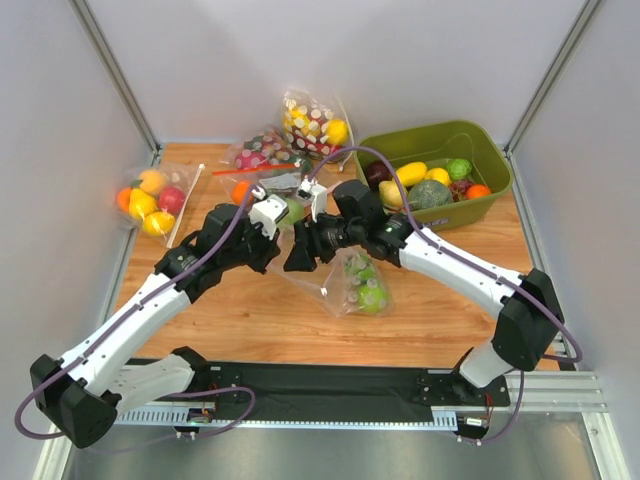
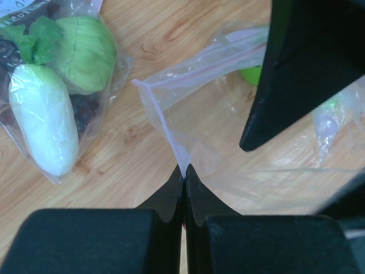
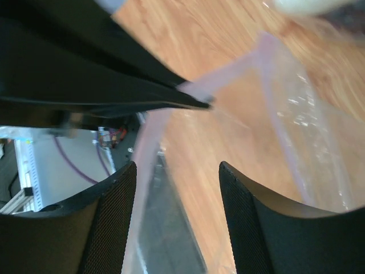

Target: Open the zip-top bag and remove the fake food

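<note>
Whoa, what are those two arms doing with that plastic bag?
They are working on opening it. The left pincer is pinched shut on the edge of the clear zip-top bag, right at its pale zip strip. The right pincer is open, with the strip running between its fingers, not gripped. The bag's mouth gapes partly open, and the green fake food lies inside it on the wooden table.

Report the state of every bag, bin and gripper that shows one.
zip-top bag: mouth open
green fruits: inside the bag
left gripper: shut on the bag's zip edge
right gripper: open, at the bag's mouth
bin: holding fruit
</note>
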`<state>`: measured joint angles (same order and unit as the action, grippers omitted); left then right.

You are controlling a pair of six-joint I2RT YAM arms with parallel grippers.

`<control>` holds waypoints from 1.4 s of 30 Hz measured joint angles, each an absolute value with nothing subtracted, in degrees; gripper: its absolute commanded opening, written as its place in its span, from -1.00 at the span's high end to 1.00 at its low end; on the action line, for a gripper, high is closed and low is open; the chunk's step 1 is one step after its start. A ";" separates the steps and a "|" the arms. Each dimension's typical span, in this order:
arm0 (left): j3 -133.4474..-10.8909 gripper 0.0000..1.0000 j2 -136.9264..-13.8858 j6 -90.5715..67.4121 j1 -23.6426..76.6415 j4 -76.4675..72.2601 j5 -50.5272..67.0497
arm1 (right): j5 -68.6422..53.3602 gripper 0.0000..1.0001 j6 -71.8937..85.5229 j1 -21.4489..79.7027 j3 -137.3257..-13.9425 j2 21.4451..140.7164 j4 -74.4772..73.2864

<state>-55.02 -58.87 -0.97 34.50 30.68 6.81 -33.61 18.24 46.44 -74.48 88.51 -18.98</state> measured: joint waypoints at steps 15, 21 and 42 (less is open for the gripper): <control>-57.93 1.00 -52.62 -1.76 34.54 28.88 15.11 | -8.21 -0.24 11.46 48.12 -77.91 91.05 -35.35; -60.18 1.00 -55.51 -2.74 35.31 28.62 17.28 | -4.36 -0.26 7.81 48.31 -77.82 92.47 -39.48; -58.83 1.00 -61.01 -3.11 36.40 27.55 17.52 | 1.52 -0.38 4.05 48.73 -74.65 95.53 -47.68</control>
